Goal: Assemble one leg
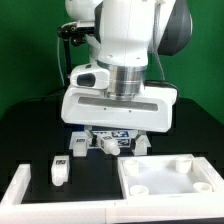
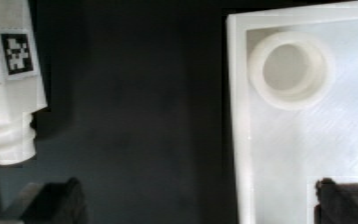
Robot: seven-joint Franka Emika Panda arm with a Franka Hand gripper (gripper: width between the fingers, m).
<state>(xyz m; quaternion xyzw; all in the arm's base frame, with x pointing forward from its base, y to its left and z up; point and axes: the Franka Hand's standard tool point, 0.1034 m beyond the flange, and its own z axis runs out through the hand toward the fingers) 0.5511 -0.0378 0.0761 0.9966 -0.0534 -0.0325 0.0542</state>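
A square white tabletop (image 1: 165,180) lies at the front on the exterior view's right, with round sockets in its corners. In the wrist view one edge of it (image 2: 309,140) and one socket (image 2: 286,70) show. A short white leg (image 1: 60,170) with marker tags lies on the dark table to the exterior view's left, and it also shows in the wrist view (image 2: 12,85). My gripper (image 1: 112,135) hangs above the bare table between the leg and the tabletop. Its jaws stand wide apart and hold nothing (image 2: 202,205); two dark fingertips show low in the frame.
A white L-shaped fence (image 1: 20,186) runs along the front at the exterior view's left. Several more white tagged parts (image 1: 80,146) (image 1: 140,144) lie behind and under my hand, partly hidden by it. A green backdrop closes the rear.
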